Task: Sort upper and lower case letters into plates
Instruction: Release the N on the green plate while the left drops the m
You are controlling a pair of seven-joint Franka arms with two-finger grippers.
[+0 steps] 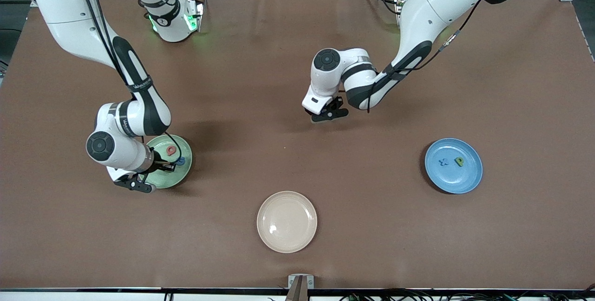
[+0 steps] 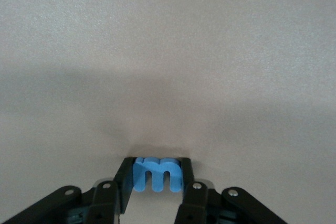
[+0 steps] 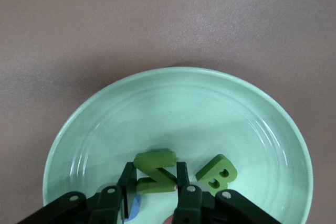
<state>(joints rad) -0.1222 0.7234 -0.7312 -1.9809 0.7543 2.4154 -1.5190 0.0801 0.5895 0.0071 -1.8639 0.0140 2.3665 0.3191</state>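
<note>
Wide bare stretches of brown table cover (image 1: pixel 279 50) around everything, most of all in the middle and along the robots' bases. Nothing crowded near the cover's edges; a small bracket (image 1: pixel 300 282) at the edge nearest the front camera.

Three plates, well apart. Pale green plate (image 1: pixel 183 170) toward the right arm's end; blue plate (image 1: pixel 454 177) toward the left arm's end; cream-beige plate (image 1: pixel 287 221) between them and nearest the front camera, with nothing in it.

In the blue plate: a blue x (image 1: pixel 444 162) and a green p (image 1: pixel 459 161), just beside each other.

In the pale green plate: a red letter (image 1: pixel 172 150), a blue letter (image 1: pixel 180 161) partly hidden by the arm, and, seen from the right wrist, a green B (image 3: pixel 217 173) lying flat.

Right gripper (image 3: pixel 155 184) low over the pale green plate, jaws clenched on a green Z (image 3: pixel 155 170); whether the Z touches the plate floor cannot be told.

Left gripper (image 2: pixel 157 179) low over bare cover near the table's middle, well apart from every plate, fingers (image 2: pixel 124 182) pressed against both sides of a light blue m (image 2: pixel 157 174), grasping it. Whether the m rests on the cover cannot be told.
</note>
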